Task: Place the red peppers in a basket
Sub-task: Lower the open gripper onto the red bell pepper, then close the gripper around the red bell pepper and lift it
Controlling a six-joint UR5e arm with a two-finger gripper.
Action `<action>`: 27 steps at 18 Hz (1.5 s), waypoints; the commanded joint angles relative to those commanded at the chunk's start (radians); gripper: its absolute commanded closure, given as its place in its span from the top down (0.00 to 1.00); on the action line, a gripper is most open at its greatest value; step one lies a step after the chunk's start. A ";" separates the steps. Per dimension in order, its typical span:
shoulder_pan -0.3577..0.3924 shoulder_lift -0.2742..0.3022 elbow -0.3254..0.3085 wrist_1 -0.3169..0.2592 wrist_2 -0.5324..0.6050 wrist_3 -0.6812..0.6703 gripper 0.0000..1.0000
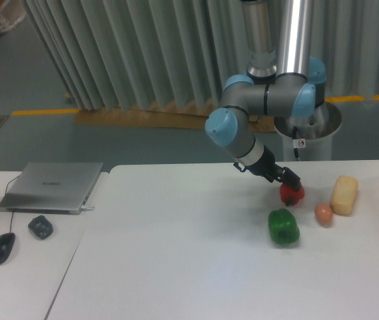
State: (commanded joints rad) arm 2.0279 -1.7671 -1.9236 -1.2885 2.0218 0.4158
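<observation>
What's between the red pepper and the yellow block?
In the camera view, a small orange-brown egg-like ball sits between the red pepper and the yellow block, a bit nearer the camera than both.

Dim, bluish, soft-focus picture; faint shadows under things, no glare.

Red pepper (294, 195), green pepper (283, 226)

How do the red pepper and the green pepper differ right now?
The red pepper is red and looks slightly smaller; the green pepper is green and bulkier. The red pepper has the gripper at its top, while the green pepper sits untouched. The red pepper lies farther back on the table, the green pepper nearer the camera. Both are glossy and rest on the table.
</observation>
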 joint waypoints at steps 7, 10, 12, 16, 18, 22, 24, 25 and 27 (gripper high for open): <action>0.002 -0.022 0.006 0.005 0.000 0.000 1.00; 0.008 -0.029 0.009 0.005 0.000 0.001 1.00; 0.012 -0.029 0.011 0.005 0.000 0.005 1.00; 0.014 -0.029 0.017 0.005 0.002 0.005 0.97; 0.014 -0.029 0.017 0.005 0.000 0.005 0.88; 0.014 -0.029 0.017 0.005 0.000 0.006 0.73; 0.015 -0.029 0.017 0.005 0.002 0.006 0.67; 0.015 -0.029 0.017 0.005 0.000 0.006 0.67; 0.015 -0.028 0.017 0.005 0.002 0.006 0.64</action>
State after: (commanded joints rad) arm 2.0433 -1.7948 -1.9067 -1.2839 2.0233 0.4218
